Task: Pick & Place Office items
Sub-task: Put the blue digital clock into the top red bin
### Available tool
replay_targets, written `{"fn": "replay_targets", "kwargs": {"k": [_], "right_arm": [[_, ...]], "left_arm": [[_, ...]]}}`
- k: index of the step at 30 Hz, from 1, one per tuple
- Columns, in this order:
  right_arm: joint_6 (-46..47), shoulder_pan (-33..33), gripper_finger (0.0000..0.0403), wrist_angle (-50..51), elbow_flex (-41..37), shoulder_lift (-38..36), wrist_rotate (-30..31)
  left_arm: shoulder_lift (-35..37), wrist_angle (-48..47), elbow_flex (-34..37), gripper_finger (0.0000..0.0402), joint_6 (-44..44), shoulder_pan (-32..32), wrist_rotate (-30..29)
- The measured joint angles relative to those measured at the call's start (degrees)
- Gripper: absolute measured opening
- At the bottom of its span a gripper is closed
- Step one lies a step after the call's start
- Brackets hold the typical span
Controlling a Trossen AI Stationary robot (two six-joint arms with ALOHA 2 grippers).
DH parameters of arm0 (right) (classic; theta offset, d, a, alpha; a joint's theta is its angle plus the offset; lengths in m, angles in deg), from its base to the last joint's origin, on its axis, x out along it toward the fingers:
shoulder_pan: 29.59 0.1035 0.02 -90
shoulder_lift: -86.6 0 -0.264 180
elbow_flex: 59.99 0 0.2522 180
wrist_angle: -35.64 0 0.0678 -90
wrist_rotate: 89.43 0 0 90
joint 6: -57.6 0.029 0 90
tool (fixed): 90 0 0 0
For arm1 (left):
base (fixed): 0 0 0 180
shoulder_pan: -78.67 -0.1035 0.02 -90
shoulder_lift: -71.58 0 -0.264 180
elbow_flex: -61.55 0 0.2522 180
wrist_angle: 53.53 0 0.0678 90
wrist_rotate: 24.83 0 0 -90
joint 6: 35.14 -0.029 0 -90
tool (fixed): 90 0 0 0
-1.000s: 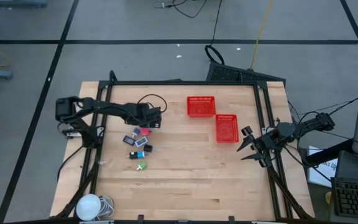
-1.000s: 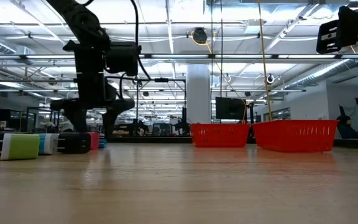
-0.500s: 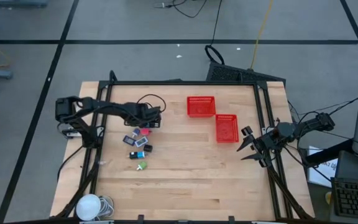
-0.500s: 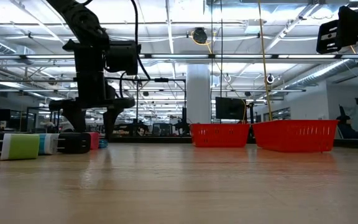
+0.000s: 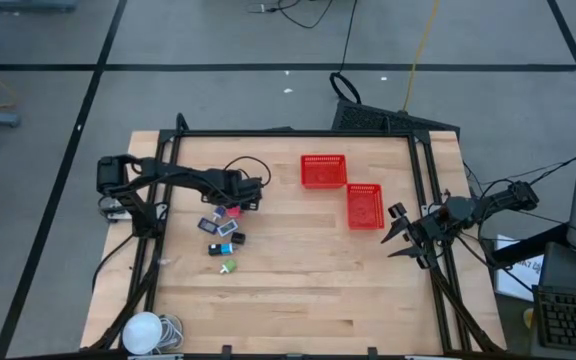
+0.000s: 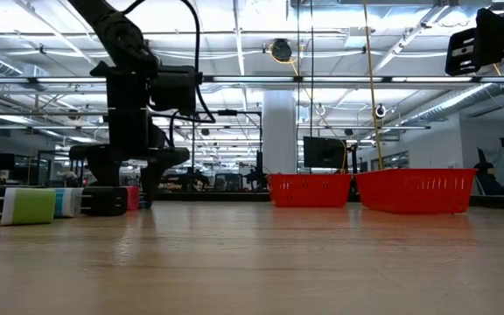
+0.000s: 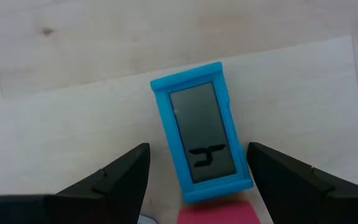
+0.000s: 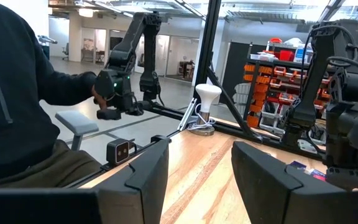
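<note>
Blue-cased item (image 7: 202,149) sits centred between the left gripper (image 7: 197,171) jaws, spread and empty, mid-frame: descend straight, clear of the pink piece (image 7: 218,213), then close.

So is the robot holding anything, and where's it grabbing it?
Nothing yet. The left gripper is open, with the blue item lying on the table between its fingers. The right gripper is open and empty.
</note>
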Motion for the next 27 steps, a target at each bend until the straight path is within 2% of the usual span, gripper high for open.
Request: {"fn": "replay_targets", "kwargs": {"k": [8,12,15,18,25,27], "right_arm": [[0.02,0.02,0.0165,0.02,0.0,0.0,0.02],[0.02,0.01,0.0165,0.02,-0.02,0.0,0.02],[0.02,0.02,0.0165,0.02,-0.01,0.0,0.02],[0.02,0.0,0.0165,0.02,-0.02,0.0,0.02],[0.0,0.02,0.0165,0.02,0.0,0.0,0.02],[0.02,0.0,0.0165,0.02,-0.01,0.0,0.02]], "left_arm": [[-0.46,1.93,0.15,0.0273,-7.35,1.33,-2.8],[-0.53,1.51,0.17,0.0273,-1.05,1.48,-2.41],[-0.53,1.26,0.17,0.0269,0.09,1.15,-1.0],[-0.55,1.3,0.17,0.0249,0.09,0.92,0.43],[-0.64,2.1,0.17,0.0166,-1.27,0.66,0.48],[-0.64,2.4,0.17,0.0156,-2.63,0.63,0.14]]}}
